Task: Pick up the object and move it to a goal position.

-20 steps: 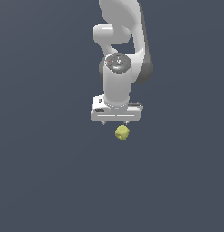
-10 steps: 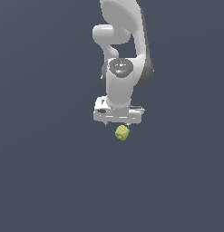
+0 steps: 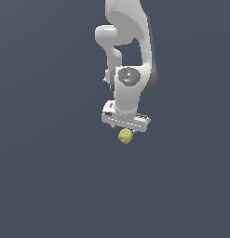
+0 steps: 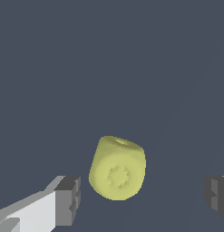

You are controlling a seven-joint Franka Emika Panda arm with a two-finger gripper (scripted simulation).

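The object (image 3: 125,136) is a small yellow-green rounded lump with faint dimples, lying on the dark grey floor. In the exterior view the white gripper (image 3: 126,128) hangs directly over it, its wide white bar just above the lump. In the wrist view the object (image 4: 118,168) sits between the two grey fingertips (image 4: 68,200), nearer one of them, and touches neither. The gripper (image 4: 143,197) is open and empty, with its jaws spread much wider than the lump.
A plain dark grey floor (image 3: 51,186) fills both views. The white arm (image 3: 128,51) rises above the gripper towards the top of the exterior view. No marker or other object shows.
The gripper has come lower and closer over the object. The object has stayed where it was. The jaws stay open.
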